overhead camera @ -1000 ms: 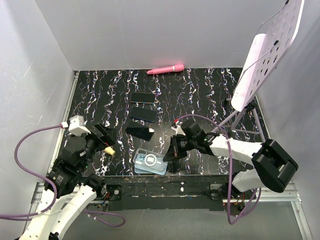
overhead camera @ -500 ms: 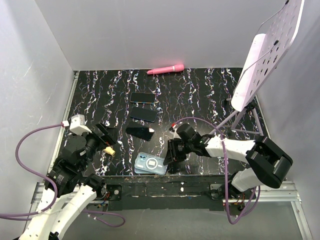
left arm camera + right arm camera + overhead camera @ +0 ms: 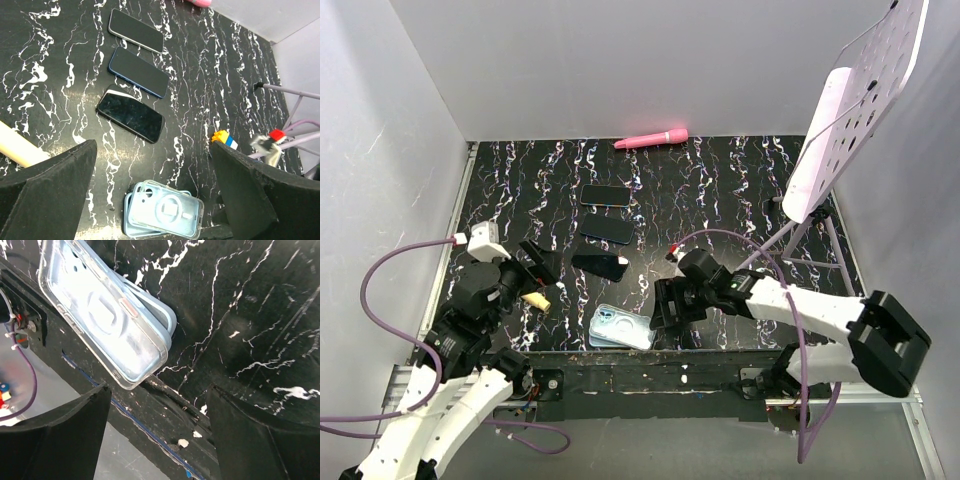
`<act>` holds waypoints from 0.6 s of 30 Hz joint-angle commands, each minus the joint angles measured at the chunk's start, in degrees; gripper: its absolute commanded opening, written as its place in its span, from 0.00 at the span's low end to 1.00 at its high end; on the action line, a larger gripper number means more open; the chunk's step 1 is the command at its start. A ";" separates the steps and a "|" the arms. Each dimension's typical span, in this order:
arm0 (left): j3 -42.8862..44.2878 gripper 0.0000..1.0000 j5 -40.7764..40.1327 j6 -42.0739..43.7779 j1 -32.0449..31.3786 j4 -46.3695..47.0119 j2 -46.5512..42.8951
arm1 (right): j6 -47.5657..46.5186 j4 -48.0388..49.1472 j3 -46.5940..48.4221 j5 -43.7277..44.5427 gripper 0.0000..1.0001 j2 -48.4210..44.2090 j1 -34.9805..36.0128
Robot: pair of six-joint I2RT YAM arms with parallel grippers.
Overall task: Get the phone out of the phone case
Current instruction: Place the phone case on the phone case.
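Clear case (image 3: 102, 315) lies skewed over phone (image 3: 167, 315), blue edge protruding; left end effector (image 3: 152, 150) released, right end effector (image 3: 159, 390) released.

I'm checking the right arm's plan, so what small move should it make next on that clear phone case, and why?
Probably ease the open right tool away from the clear plastic phone case and leave it lying there. The case lies askew over the light blue phone, edges offset, and the tool hangs beside it gripping nothing.
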 commanded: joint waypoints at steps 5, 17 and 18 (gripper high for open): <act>1.08 0.98 -0.38 0.04 0.12 1.62 1.41 | -4.45 -7.07 4.03 10.17 0.85 -8.97 0.43; 0.47 0.98 -2.40 0.48 0.12 6.01 -3.77 | -6.56 -7.69 -2.11 26.87 0.88 -30.66 0.43; 0.29 0.98 -2.57 0.65 0.12 6.54 -4.65 | -6.82 -7.77 -2.55 27.83 0.88 -32.69 0.43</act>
